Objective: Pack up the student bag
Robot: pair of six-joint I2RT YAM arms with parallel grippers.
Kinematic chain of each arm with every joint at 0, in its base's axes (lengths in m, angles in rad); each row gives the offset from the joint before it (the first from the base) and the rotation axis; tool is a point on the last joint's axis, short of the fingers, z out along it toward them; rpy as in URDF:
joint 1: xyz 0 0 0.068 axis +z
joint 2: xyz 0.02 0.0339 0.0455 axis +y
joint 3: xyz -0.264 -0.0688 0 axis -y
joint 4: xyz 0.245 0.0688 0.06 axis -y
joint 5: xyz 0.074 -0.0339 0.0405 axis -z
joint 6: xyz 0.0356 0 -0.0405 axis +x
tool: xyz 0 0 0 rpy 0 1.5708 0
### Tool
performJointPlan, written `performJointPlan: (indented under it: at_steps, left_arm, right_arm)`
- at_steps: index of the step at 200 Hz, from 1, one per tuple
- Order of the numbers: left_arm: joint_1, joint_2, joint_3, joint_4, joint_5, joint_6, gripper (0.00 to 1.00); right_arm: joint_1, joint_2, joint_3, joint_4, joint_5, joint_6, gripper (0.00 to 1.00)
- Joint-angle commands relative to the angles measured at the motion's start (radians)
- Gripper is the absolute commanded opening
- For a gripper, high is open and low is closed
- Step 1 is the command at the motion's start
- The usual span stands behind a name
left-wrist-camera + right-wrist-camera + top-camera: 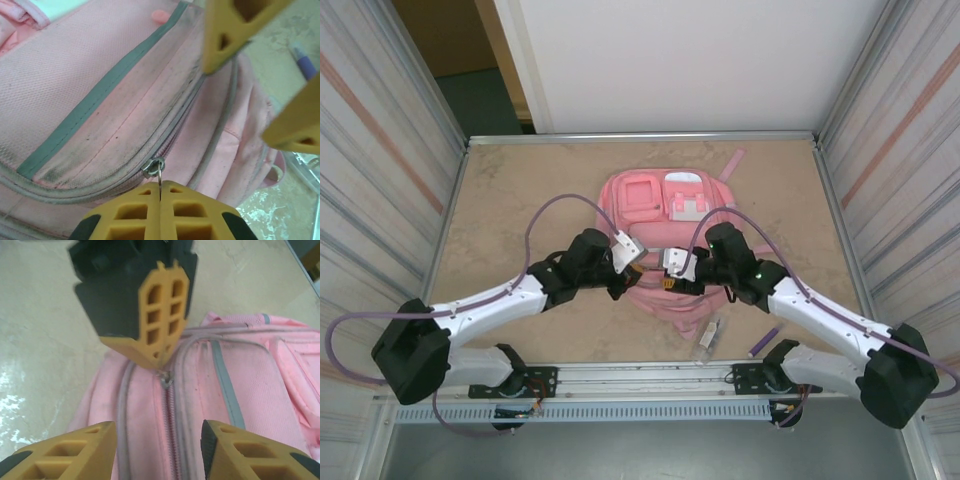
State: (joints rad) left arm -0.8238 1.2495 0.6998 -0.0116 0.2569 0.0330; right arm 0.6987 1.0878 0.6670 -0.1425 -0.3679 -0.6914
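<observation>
Left gripper is pressed together on the metal zip pull of the student bag. The bag lies flat in the middle of the table, its near end under both grippers. Right gripper has its jaws spread, one either side of the same zip track, just beside the left one. Can't tell whether it touches the fabric.

Pink student bag on a beige marbled bench.
The student bag is pink woven fabric with a grey trim strip, grey zip tape, dark grubby smudges and white-grey patches; its zip pull is silver. The bench is mottled beige and cream. The left gripper and right gripper are yellow-orange with black; the arms are white and black, the cables are purple, and the pen is purple.
</observation>
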Motion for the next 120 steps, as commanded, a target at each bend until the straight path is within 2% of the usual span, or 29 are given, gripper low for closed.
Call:
performJointPlan:
  at_steps: [1, 20, 42, 56, 64, 70, 80, 90, 120]
  left_arm:
    - [0.001, -0.021, -0.017, 0.065, 0.084, -0.025, 0.0]
    - [0.0, -0.006, -0.011, 0.055, 0.108, -0.033, 0.0]
    - [0.0, 0.012, -0.014, 0.043, 0.102, -0.039, 0.0]
    - [0.0, 0.012, -0.011, 0.021, 0.091, -0.042, 0.0]
    - [0.0, 0.012, -0.017, 0.018, 0.075, -0.045, 0.0]
    - [0.0, 0.013, -0.021, 0.018, 0.061, -0.048, 0.07]
    - [0.001, 0.019, -0.025, 0.019, 0.042, -0.052, 0.27]
    - [0.002, 0.029, -0.02, 0.011, 0.038, -0.055, 0.37]
    - [0.002, 0.054, 0.0, 0.005, 0.065, -0.104, 0.47]
  right_arm:
    - [0.03, 0.071, 0.039, -0.034, 0.104, -0.025, 0.48]
    - [0.052, 0.146, 0.062, -0.022, 0.186, -0.055, 0.47]
    - [0.057, 0.212, 0.094, -0.053, 0.2, -0.086, 0.41]
    - [0.063, 0.224, 0.099, -0.059, 0.219, -0.093, 0.25]
    - [0.064, 0.217, 0.091, -0.048, 0.224, -0.097, 0.11]
    - [0.065, 0.203, 0.078, -0.038, 0.22, -0.101, 0.07]
    - [0.06, 0.181, 0.054, -0.005, 0.199, -0.108, 0.06]
    - [0.049, 0.162, 0.037, 0.014, 0.166, -0.106, 0.06]
    - [0.03, 0.144, 0.036, 0.022, 0.093, -0.08, 0.05]
